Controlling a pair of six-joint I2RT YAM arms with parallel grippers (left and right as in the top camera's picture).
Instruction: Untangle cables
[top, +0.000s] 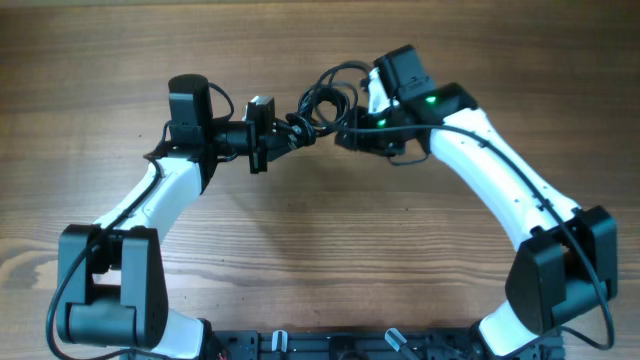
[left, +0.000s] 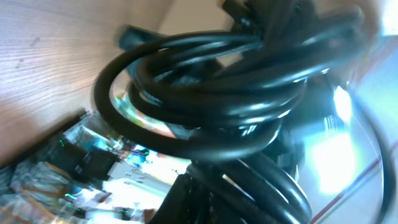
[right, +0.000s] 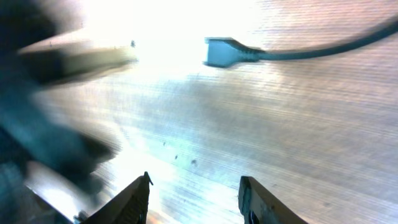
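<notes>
The cables (top: 322, 100) are a bunch of thin black cords in a knot with loose loops, at the far middle of the table. My left gripper (top: 293, 133) is at the knot's left side and looks shut on it. In the left wrist view the coiled cables (left: 217, 93) fill the picture and hide the fingers. My right gripper (top: 350, 135) is at the knot's right side. In the right wrist view it (right: 194, 193) is open and empty above the wood. One cable's plug end (right: 222, 51) lies ahead of it.
The wooden table (top: 320, 230) spreads in front of both arms. A blurred dark shape (right: 43, 124) sits at the left of the right wrist view. The arm bases stand at the near edge.
</notes>
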